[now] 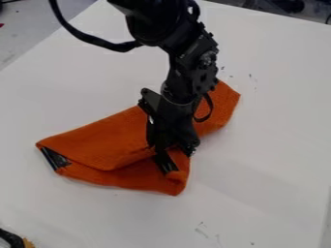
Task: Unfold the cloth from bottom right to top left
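The gripper (169, 162) hangs over the lower middle of the orange cloth (110, 140), its tip against the fabric near the bottom right corner. The cloth lies folded on the white table, stretching from lower left to upper right. Its upper layer ends in a curved edge, with a lower layer showing below it. A black patch (55, 159) shows at the cloth's left end. The arm covers part of the cloth's middle, and whether the gripper holds fabric cannot be told.
The white table (271, 131) surrounds the cloth on all sides. A black and yellow object (13, 239) sits at the bottom left corner of the view. A black cable (84, 36) loops from the arm at the upper left.
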Motion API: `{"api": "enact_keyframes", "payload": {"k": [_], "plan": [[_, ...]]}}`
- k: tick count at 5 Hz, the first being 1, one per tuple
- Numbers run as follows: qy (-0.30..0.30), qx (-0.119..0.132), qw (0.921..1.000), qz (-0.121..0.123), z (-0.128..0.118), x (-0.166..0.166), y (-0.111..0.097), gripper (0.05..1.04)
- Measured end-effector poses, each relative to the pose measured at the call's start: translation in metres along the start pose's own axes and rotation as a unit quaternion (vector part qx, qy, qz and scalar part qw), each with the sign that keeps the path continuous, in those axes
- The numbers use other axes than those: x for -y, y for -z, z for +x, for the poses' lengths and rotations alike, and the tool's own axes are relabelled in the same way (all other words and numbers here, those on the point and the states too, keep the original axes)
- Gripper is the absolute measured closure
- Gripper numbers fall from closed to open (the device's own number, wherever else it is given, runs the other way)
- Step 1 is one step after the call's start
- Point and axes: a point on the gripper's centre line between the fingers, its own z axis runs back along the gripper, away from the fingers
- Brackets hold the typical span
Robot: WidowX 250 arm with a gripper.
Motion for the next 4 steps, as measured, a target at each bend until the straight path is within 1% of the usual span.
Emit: {"api": "enact_keyframes", "payload": {"k": [1, 2, 3, 4], "plan": [[0.003, 0.004, 0.9997, 0.023, 0.003, -0.006, -0.015, 1.012], [0.017, 0.009, 0.9981, 0.058, 0.011, -0.033, -0.025, 1.021], [0.021, 0.036, 0.9947, 0.094, 0.024, -0.092, -0.036, 1.021], [0.033, 0.041, 0.9940, 0.096, 0.036, -0.145, -0.018, 1.021]]}}
